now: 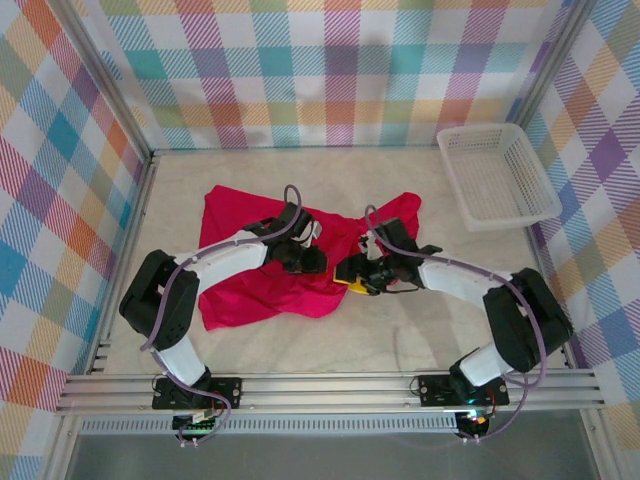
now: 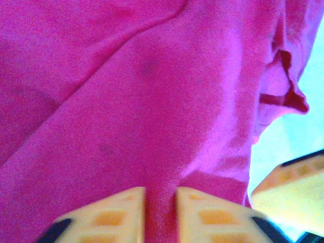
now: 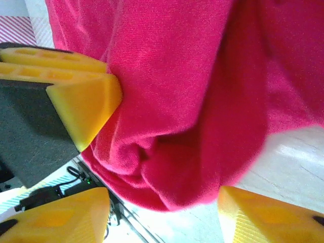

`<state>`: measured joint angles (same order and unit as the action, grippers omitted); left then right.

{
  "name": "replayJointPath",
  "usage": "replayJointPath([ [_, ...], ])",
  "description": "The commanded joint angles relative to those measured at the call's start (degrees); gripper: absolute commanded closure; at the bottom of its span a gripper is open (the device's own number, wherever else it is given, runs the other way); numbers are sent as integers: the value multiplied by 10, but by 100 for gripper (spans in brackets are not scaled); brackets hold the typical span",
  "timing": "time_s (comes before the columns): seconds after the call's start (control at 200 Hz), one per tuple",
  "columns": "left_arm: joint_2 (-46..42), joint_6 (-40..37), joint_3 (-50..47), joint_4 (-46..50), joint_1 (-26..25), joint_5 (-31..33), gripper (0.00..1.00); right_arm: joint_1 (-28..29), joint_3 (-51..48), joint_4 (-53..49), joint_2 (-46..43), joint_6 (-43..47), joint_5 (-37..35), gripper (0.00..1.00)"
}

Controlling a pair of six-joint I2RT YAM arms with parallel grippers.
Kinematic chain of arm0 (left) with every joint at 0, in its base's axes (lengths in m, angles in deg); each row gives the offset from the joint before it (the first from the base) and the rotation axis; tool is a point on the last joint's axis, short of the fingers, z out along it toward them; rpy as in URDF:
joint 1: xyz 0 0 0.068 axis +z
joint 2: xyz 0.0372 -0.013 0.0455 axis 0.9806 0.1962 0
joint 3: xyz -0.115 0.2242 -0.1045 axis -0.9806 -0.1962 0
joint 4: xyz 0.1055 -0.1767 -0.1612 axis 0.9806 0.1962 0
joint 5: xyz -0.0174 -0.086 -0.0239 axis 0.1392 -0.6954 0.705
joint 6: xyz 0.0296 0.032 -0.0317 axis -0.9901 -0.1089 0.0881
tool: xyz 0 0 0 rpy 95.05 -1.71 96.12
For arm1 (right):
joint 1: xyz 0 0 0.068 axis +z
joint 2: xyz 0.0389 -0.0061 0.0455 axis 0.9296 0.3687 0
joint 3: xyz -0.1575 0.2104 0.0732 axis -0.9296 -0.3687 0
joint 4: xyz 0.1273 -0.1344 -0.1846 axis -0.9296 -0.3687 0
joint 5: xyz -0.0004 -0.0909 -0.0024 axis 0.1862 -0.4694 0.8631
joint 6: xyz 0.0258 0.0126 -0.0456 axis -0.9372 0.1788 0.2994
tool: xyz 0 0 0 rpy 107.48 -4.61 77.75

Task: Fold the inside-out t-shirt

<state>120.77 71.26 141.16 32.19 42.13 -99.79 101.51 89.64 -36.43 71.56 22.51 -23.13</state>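
wrinkly crimson fabric t-shirt [image 1: 245, 295] lies bunched mid pale surface [image 1: 400, 335], between the arms. left hand [image 2: 161, 207] is clenched on a cloth ridge, probably anchoring the fold edge. right hand [image 3: 162, 212] is spread wide around the hanging bulge, gripping nothing, likely lining up a grasp.

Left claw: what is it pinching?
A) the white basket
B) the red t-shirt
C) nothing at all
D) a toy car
B: the left wrist view shows the left claw with its two yellow fingers squeezed onto a fold of the red t-shirt.
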Motion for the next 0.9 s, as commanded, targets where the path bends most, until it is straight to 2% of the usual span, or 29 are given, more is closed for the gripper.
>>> replayJointPath([
  [0.0, -5, 0, 11, 27, -5, 37, 100, 3, -15, 82, 41, -65, -11, 50],
  [0.16, -13, 7, 16, 52, -4, 84, 100, 4, -22, 88, 63, -74, -27, 88],
  [0.24, -16, 8, 16, 60, -2, 101, 100, 3, -31, 78, 54, -68, -30, 100],
  [0.545, -32, 27, -3, 73, 25, 148, 100, 3, -70, -58, -57, 4, -103, 100],
  [0.71, -53, 45, -7, 97, 47, 179, 100, 3, -103, -70, -84, 13, -120, 100],
  [0.895, -49, 120, 35, 209, 57, 284, 100, 5, -112, -57, -70, 11, -115, 100],
])
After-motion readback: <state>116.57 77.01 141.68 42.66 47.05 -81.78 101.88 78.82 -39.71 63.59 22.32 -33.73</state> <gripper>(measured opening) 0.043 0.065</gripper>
